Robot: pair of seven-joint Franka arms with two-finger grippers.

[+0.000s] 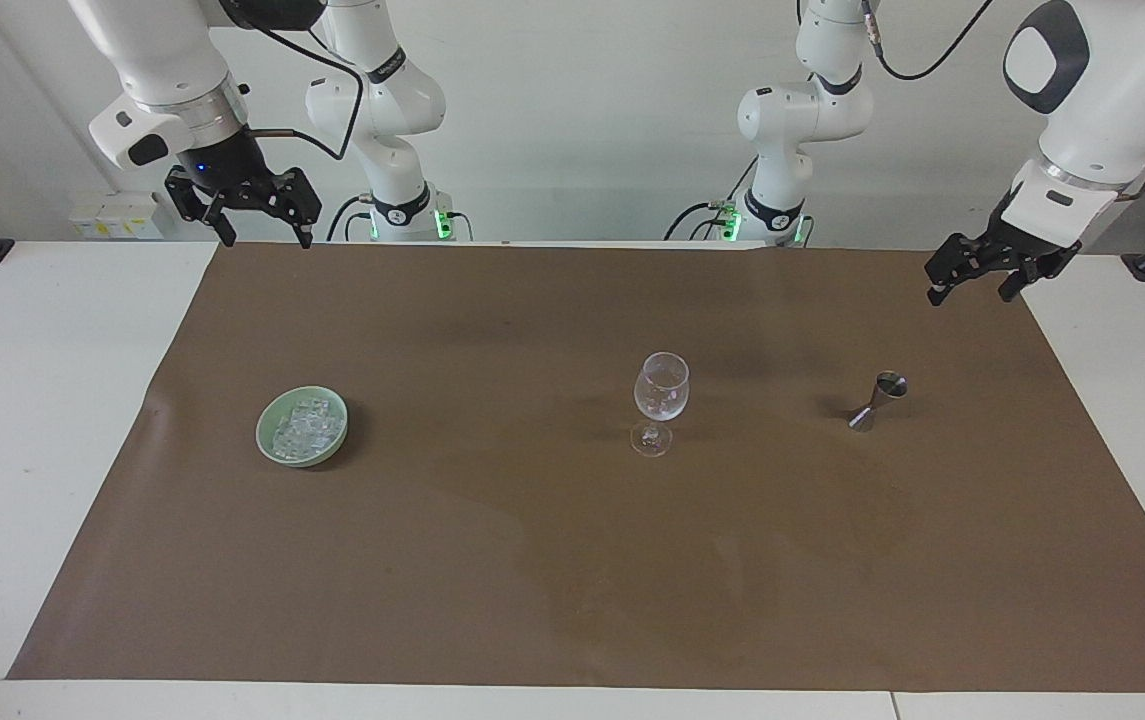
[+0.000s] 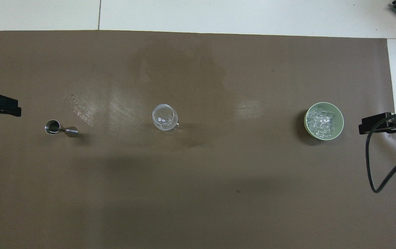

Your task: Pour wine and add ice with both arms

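1. Your right arm's hand (image 1: 254,215) hangs in the air over the edge of the brown mat (image 1: 532,560) at the right arm's end of the surface (image 1: 22,420). The forearm slopes down from above and the wrist points the two fingers down, spread apart, with nothing between them.
2. You will find the ice (image 1: 305,427) heaped in a pale green dish (image 1: 266,440) on the mat, toward the right arm's end, about midway between the robots' edge and the edge away from them.
3. A wine glass (image 1: 660,399) stands upright near the middle of the mat, well apart from the dish.
4. A metal jigger (image 1: 875,401) stands toward the left arm's end, in line with the glass and dish.
5. Your left arm's hand (image 1: 972,275) hangs over the mat's edge at the left arm's end. The forearm comes down steeply, the wrist is tilted toward the mat, and the fingers are parted and empty.
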